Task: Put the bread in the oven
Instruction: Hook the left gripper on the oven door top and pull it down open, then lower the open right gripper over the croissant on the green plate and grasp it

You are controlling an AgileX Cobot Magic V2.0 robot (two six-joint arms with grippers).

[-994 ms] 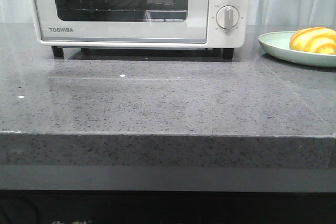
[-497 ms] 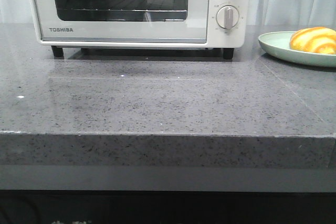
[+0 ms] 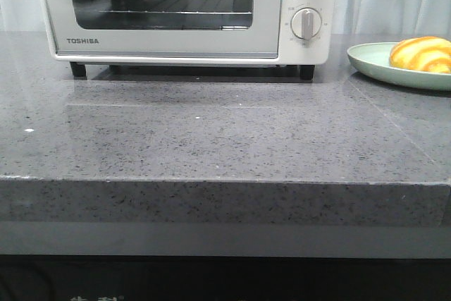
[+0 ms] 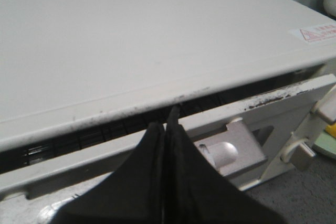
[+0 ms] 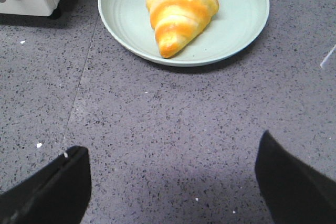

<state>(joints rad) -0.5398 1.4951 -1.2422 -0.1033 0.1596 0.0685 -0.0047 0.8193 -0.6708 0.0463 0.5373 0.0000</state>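
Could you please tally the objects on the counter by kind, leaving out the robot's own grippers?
Oven: 1
Bread: 1
Plate: 1
Total: 3

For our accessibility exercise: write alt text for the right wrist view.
A striped golden bread lies on a pale green plate on a speckled grey counter. The right gripper is open above bare counter, short of the plate.
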